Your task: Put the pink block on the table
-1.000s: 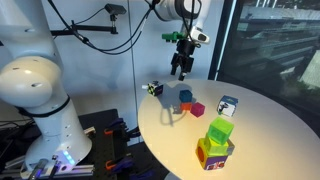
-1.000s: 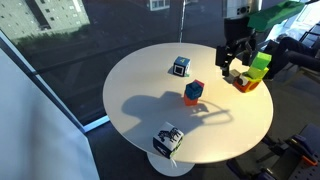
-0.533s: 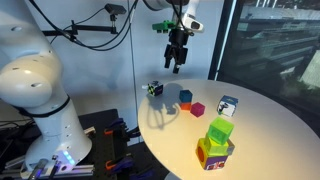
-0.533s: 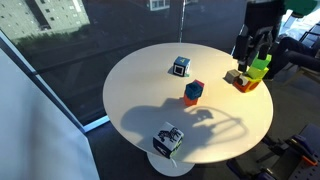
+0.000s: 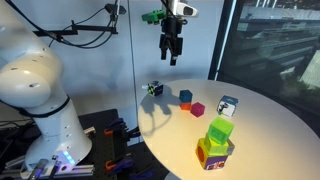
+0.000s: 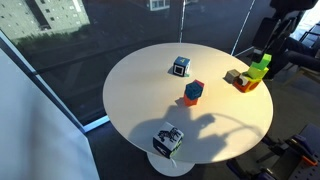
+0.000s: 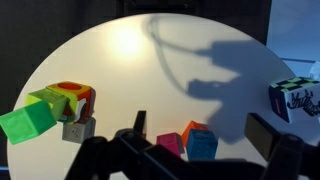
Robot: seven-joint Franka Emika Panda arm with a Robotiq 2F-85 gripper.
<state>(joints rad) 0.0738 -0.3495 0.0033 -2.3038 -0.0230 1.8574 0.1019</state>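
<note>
Since the small magenta-pink cube [image 5: 198, 110] already sits on the round off-white table [image 5: 270, 125], well inside its edge beside a blue cube [image 5: 186, 97], the gripper [image 5: 171, 57] hangs high, wide open and empty, so only parking seems left.

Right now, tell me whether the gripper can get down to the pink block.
Probably yes: the open gripper hangs high, nothing covers the pink block, though the blue cube crowds one side.

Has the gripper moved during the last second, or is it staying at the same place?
Yes. In an exterior view the gripper has risen, farther above the pink block, which lies unmoved on the table.
</note>
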